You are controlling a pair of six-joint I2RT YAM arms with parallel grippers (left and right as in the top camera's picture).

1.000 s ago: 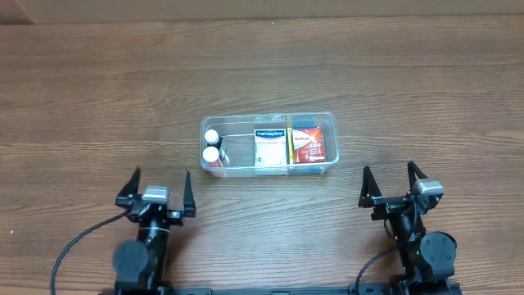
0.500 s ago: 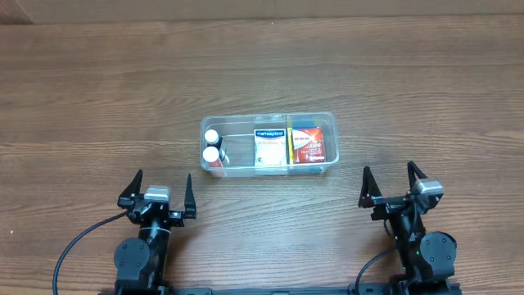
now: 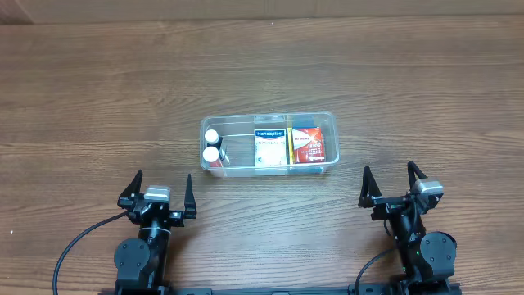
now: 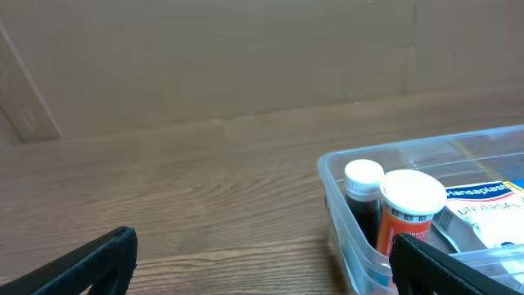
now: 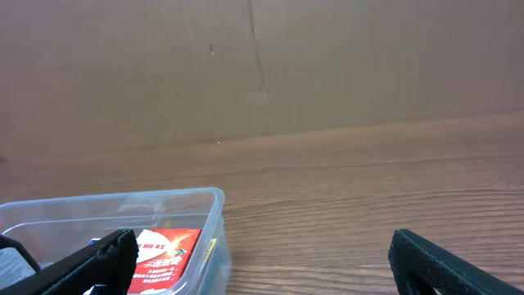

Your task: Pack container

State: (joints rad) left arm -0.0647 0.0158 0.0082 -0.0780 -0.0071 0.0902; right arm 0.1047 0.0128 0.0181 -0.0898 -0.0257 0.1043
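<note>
The clear plastic container [image 3: 331,123] sits mid-table. Inside it are two white-capped bottles [image 3: 212,146] at the left, a white and blue box [image 3: 269,147] in the middle and a red box [image 3: 306,145] at the right. My left gripper [image 3: 161,190] is open and empty near the table's front edge, below the container's left end. My right gripper [image 3: 388,184] is open and empty at the front right. The left wrist view shows the container's left corner [image 4: 336,188] and the bottles [image 4: 412,209]. The right wrist view shows its right corner [image 5: 214,215] and the red box [image 5: 162,248].
The wooden table [image 3: 98,90] carries only the container. A brown cardboard wall [image 5: 262,65] stands behind the table's far edge in both wrist views.
</note>
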